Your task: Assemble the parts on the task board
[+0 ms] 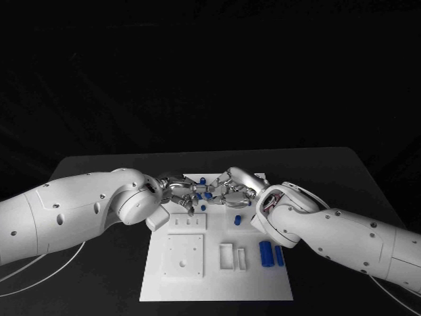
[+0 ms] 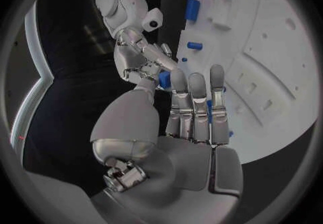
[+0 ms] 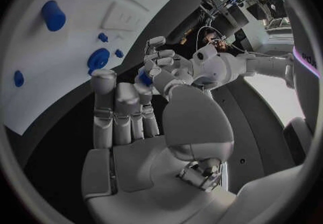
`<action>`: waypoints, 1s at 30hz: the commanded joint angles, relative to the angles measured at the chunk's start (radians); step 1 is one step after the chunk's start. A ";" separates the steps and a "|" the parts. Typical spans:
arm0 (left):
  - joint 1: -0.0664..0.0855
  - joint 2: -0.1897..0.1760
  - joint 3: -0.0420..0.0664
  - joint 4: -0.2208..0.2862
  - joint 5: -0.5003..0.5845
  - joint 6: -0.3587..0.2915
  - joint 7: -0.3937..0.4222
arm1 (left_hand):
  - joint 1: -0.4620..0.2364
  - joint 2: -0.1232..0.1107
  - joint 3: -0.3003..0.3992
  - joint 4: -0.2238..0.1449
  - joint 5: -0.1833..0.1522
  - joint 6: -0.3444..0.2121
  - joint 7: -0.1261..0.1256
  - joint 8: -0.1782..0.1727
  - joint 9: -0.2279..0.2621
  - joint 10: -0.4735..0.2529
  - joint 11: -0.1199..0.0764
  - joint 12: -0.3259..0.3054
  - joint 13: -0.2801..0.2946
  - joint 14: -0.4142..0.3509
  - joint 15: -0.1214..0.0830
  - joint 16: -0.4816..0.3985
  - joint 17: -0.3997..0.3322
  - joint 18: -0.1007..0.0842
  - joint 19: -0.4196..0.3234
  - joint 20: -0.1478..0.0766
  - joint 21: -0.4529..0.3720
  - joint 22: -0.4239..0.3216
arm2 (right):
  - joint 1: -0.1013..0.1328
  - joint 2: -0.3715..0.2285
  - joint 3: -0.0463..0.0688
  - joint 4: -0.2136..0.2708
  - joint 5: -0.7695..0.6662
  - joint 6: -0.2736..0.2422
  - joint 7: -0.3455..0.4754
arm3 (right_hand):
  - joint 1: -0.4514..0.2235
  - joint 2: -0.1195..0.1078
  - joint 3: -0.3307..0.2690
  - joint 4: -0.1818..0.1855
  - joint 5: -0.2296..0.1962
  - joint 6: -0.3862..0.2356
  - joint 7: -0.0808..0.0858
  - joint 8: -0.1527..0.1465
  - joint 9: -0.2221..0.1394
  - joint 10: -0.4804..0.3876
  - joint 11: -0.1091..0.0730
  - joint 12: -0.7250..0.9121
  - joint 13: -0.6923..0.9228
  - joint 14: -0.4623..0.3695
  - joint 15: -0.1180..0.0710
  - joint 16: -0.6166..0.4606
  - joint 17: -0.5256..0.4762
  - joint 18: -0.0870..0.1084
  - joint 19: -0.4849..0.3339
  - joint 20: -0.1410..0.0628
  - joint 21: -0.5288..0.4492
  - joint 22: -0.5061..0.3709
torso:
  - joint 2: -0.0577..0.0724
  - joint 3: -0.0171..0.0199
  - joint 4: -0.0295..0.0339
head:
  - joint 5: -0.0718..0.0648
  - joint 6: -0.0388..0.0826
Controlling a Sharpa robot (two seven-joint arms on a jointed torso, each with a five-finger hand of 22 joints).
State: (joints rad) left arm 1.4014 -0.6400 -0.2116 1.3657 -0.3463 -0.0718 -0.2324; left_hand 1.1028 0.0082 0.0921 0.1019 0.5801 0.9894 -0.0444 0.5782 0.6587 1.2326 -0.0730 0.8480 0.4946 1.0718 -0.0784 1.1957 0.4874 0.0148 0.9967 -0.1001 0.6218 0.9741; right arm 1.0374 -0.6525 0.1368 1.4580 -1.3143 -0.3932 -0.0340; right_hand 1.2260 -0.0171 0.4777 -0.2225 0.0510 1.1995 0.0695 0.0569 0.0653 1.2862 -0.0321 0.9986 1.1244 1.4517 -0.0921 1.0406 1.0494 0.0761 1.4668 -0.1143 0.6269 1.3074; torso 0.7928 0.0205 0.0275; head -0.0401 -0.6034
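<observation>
The white task board (image 1: 173, 283) lies in the middle of the table. My left hand (image 1: 180, 195) and right hand (image 1: 235, 195) meet fingertip to fingertip over its far end. A small blue part (image 1: 208, 194) sits between them, touched by fingers of both hands. In the left wrist view the blue part (image 2: 164, 79) lies between my left hand (image 2: 195, 121) thumb and fingertips, with the right hand (image 2: 142, 58) against it. In the right wrist view the same blue part (image 3: 144, 77) sits by my right hand (image 3: 131, 121) and under the left hand (image 3: 161, 62).
Two blue cylinders (image 1: 266, 253) lie side by side near the board's right edge. Small blue pegs (image 1: 237, 219) stand on the board's far half, one peg (image 1: 202, 180) behind the hands. White raised blocks (image 1: 185, 255) and slots (image 1: 227, 254) take up the near half.
</observation>
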 commanded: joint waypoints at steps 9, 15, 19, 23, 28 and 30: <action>0.003 0.002 0.003 0.009 0.006 0.100 0.036 | -0.020 -0.007 0.090 -0.034 0.093 -0.010 0.012 0.045 0.450 -0.028 0.012 -0.025 -0.015 -0.034 0.013 -0.014 -0.016 -0.015 -0.013 0.020 -0.034 0.001 | -0.003 -0.003 -0.001 -0.010 -0.011 0.019 -0.026 | 0.004 0.016 0.001 -0.006 0.004 0.057 -0.011 0.006 0.001 0.002 -0.005 -0.004 0.002 -0.001 -0.005 0.001 0.002 -0.018 0.031 -0.005 0.004 0.078 | 0.000 0.0002 -0.0002 | -0.004 -0.002; 0.003 0.002 0.003 0.008 0.005 0.125 0.036 | -0.033 0.002 0.112 -0.049 0.104 -0.025 0.029 0.003 0.357 -0.053 0.026 -0.049 -0.030 -0.059 0.026 -0.030 -0.036 -0.015 -0.023 0.032 -0.068 -0.007 | -0.003 -0.003 -0.001 -0.010 -0.012 0.020 -0.028 | 0.004 0.016 0.001 -0.006 0.004 0.057 -0.011 0.006 0.001 0.002 -0.005 -0.004 0.002 -0.001 -0.005 0.001 0.002 -0.018 0.031 -0.005 0.004 0.078 | 0.000 -0.0003 0.0002 | -0.005 -0.004; 0.003 0.002 0.003 0.007 0.005 0.124 0.033 | -0.035 -0.029 0.095 -0.068 0.103 -0.036 0.036 -0.021 0.314 -0.071 0.035 -0.063 -0.040 -0.078 0.036 -0.040 -0.050 -0.015 -0.032 0.041 -0.091 -0.016 | -0.003 -0.003 -0.001 -0.008 -0.013 0.021 -0.028 | 0.004 0.016 0.001 -0.009 0.004 0.058 -0.011 0.007 0.001 0.002 -0.005 -0.004 0.003 -0.001 -0.005 0.003 0.004 -0.018 0.030 -0.005 0.006 0.078 | 0.000 0.0005 -0.0001 | -0.004 -0.004; 0.003 0.002 0.003 0.005 0.004 0.119 0.027 | -0.037 -0.045 0.061 -0.080 0.083 -0.038 0.041 -0.033 0.270 -0.084 0.041 -0.065 -0.043 -0.091 0.042 -0.038 -0.062 -0.015 -0.029 0.047 -0.115 -0.027 | -0.003 -0.003 -0.001 -0.007 -0.013 0.022 -0.029 | 0.004 0.016 0.001 -0.009 0.004 0.058 -0.011 0.007 0.001 0.002 -0.005 -0.004 0.003 -0.001 -0.005 0.003 0.004 -0.018 0.030 -0.005 0.006 0.078 | -0.001 0.0005 -0.0007 | -0.004 -0.005; 0.003 0.004 0.003 0.002 0.001 0.120 0.018 | -0.030 -0.047 0.026 -0.078 0.066 -0.045 0.047 -0.033 0.226 -0.101 0.047 -0.058 -0.044 -0.104 0.048 -0.032 -0.073 -0.015 -0.026 0.052 -0.137 -0.036 | -0.003 -0.003 -0.001 -0.005 -0.014 0.023 -0.029 | 0.004 0.016 0.001 -0.009 0.004 0.058 -0.011 0.007 0.001 0.002 -0.005 -0.004 0.003 -0.001 -0.005 0.003 0.004 -0.018 0.030 -0.005 0.006 0.078 | 0.000 0.0009 -0.0003 | -0.006 -0.006; 0.003 0.004 0.003 0.002 0.001 0.121 0.015 | -0.029 -0.048 0.019 -0.076 0.061 -0.047 0.049 -0.034 0.215 -0.103 0.048 -0.058 -0.045 -0.105 0.049 -0.031 -0.075 -0.015 -0.025 0.053 -0.141 -0.037 | -0.003 -0.003 -0.001 -0.005 -0.015 0.024 -0.030 | 0.004 0.016 0.001 -0.009 0.004 0.058 -0.011 0.007 0.001 0.002 -0.005 -0.004 0.003 -0.001 -0.005 0.003 0.004 -0.018 0.030 -0.005 0.006 0.078 | 0.000 0.0009 -0.0003 | -0.006 -0.006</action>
State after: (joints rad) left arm 1.4022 -0.6426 -0.2110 1.3549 -0.3540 -0.0138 -0.2347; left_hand 1.0722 -0.0355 0.1099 0.0270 0.6430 0.9464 -0.0017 0.5484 0.6603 1.1360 -0.0231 0.7881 0.4503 0.9711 -0.0285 1.1617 0.4118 0.0148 0.9703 -0.0516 0.4810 0.9384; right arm 1.0363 -0.6544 0.1364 1.4587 -1.3172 -0.3760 -0.0370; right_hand 1.2267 -0.0178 0.4775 -0.2282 0.0542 1.2037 0.0658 0.0618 0.0653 1.2865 -0.0319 0.9986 1.1259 1.4517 -0.0921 1.0406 1.0527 0.0762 1.4668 -0.1143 0.6269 1.3073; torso 0.7924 0.0208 0.0272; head -0.0453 -0.6088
